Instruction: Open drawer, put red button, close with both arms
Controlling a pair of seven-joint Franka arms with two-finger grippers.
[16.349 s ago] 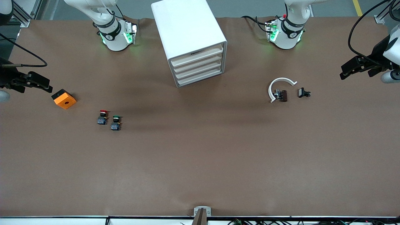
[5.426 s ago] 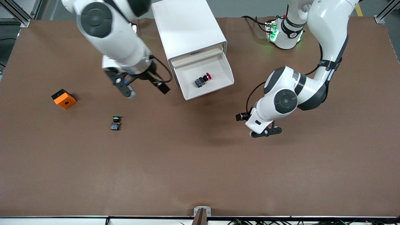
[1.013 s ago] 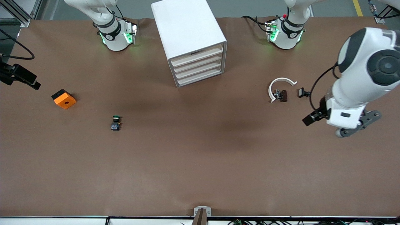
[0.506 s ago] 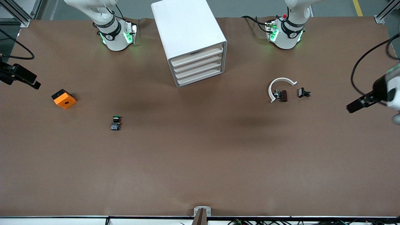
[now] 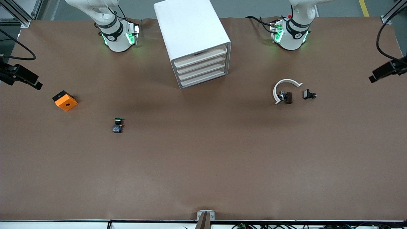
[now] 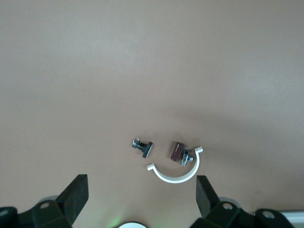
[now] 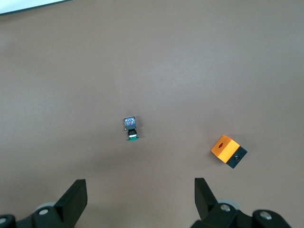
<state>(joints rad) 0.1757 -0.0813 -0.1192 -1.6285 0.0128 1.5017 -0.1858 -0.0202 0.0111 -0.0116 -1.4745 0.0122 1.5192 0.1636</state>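
The white cabinet (image 5: 194, 41) stands on the counter (image 5: 203, 165) between the two arm bases, and all four of its drawers sit flush with its front. The red button shows nowhere on the counter or in either wrist view; my guess is that it lies inside a closed drawer, though nothing here confirms that. If so, the task looks finished, and the risks are small ones.

The left gripper (image 6: 140, 197) hangs high over the left arm's end of the counter, its fingers (image 6: 76, 194) spread wide and holding nothing. Under it lie a white curved clip (image 6: 176, 172), a small brown part (image 6: 176, 151) touching that clip, and a small black part (image 6: 143, 147) just beside them. The right gripper (image 7: 137, 197) hangs high over the right arm's end, fingers (image 7: 73, 197) also wide apart and empty, above the green button (image 7: 131, 128) and an orange block (image 7: 228, 151). The right arm waits at one edge of the front view, while the left arm is still moving at the other.

What could go wrong: the red button may have been dropped out of sight instead of stored, and only reopening a drawer would tell. A drawer that seems flush may not be fully seated and could slide out if the cabinet is jolted. If either arm comes down from here without care, its open fingers could knock the loose parts beneath it
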